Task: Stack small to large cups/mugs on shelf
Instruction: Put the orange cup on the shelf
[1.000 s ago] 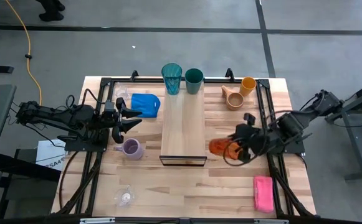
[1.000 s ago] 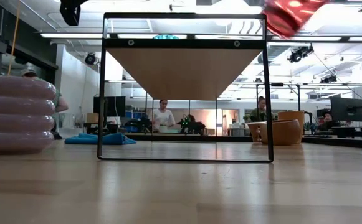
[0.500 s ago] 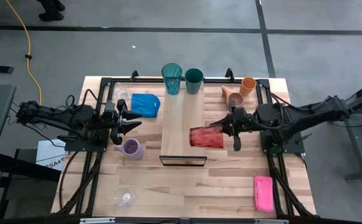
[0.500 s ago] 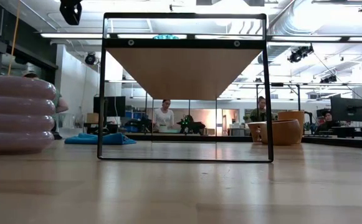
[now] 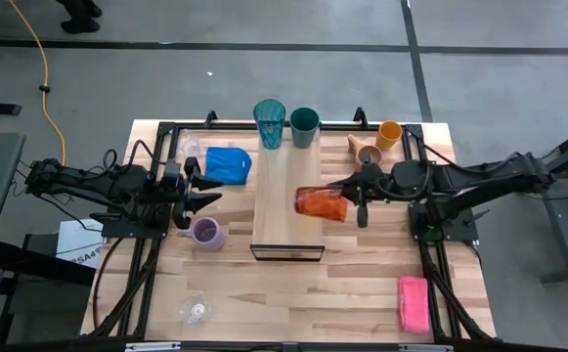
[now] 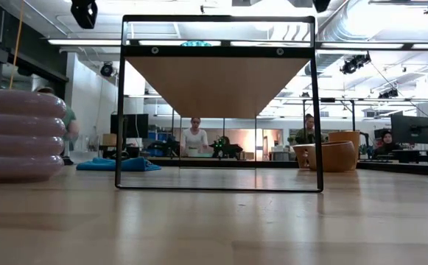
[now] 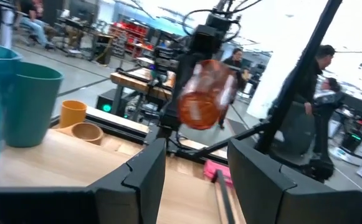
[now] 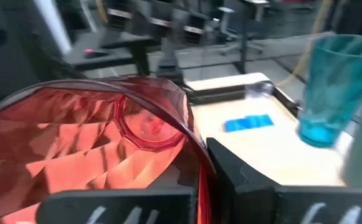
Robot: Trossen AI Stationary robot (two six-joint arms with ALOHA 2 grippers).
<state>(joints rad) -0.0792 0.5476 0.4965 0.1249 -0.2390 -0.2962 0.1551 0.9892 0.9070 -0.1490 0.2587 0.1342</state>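
Overhead and wrist views of a slatted wooden tabletop [image 5: 264, 293] bearing a light-wood shelf [image 5: 285, 210] in a thin black frame. The right pincer [image 5: 350, 197] is clamped on the rim of a red cup [image 5: 321, 202], held on its side in the air above the right edge of the shelf, mouth toward the pincer; the right wrist view looks straight into its faceted interior, which holds nothing. At the far end of the shelf stand a tall teal tumbler [image 5: 269, 123] and, just beside it, a dark green cup [image 5: 304, 126], both upright with no visible contents. On the tabletop to the right of the shelf are a tan mug [image 5: 367, 154] lying on its side and an upright orange cup [image 5: 389, 134], close together. The left pincer [image 5: 201, 187], its fingers apart and holding nothing, hovers left of the shelf, between a blue cloth [image 5: 228, 163] and a lavender mug [image 5: 205, 233]. A clear glass [image 5: 196, 310] stands near the front left corner; a pink sponge [image 5: 413, 303] lies front right.
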